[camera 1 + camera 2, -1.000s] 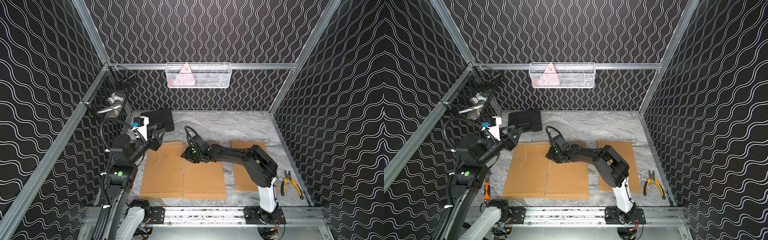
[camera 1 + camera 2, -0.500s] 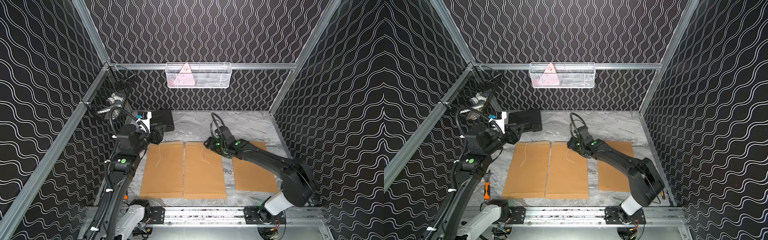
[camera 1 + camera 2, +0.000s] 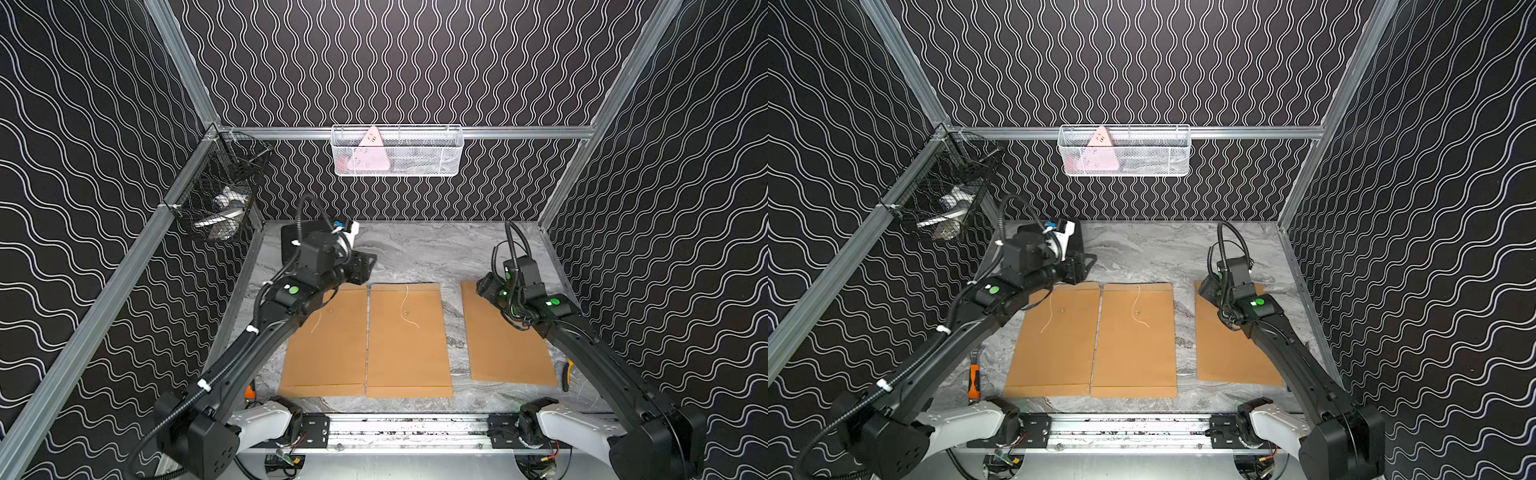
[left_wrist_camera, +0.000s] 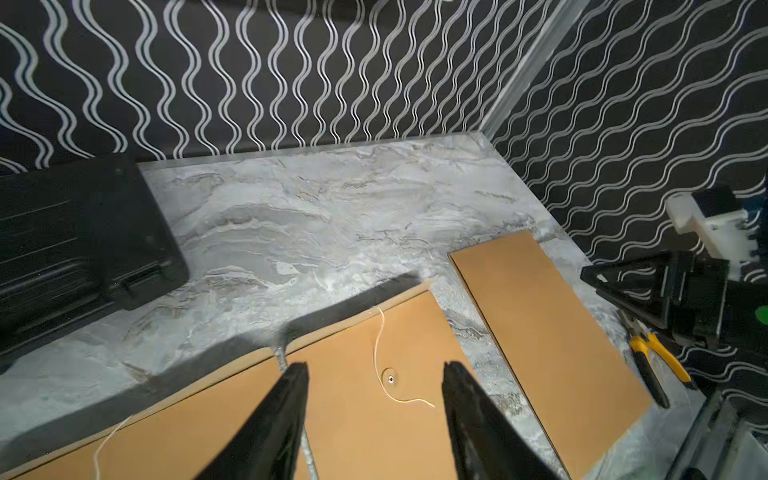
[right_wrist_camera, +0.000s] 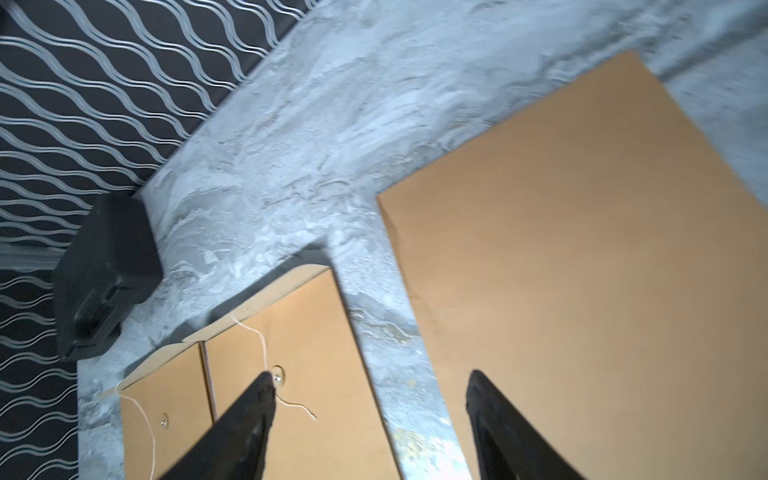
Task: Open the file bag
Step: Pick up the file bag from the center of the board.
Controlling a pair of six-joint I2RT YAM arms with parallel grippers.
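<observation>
Black case lies at the back left of the bench, clear of the work. Left tool hangs above the back edge of the left file bag, jaws apart with nothing between them. Its wrist view looks through the gap toward the next bag's clasp, so I judge it moving over the flap ends rather than engaged. Three kraft bags lie flat in a row. Each has its long axis running from the front rail toward the back wall, flap end at the back and folded bottom edge toward the rail. The left file bag and middle file bag lie edge to edge. On the middle one the tie cord trails loose past the clasp disc, not wound, and the left bag's cord lies slack likewise, which suggests both closures are released. The right wrist view shows both flaps a little raised at the far edge; whether either mouth is properly open cannot be told. Right file bag lies apart across a strip of bare bench, plain face up, no cord visible. Right tool hovers over its back corner nearest the middle bag, jaws wide and empty. Pliers lie by the right wall, unused.
</observation>
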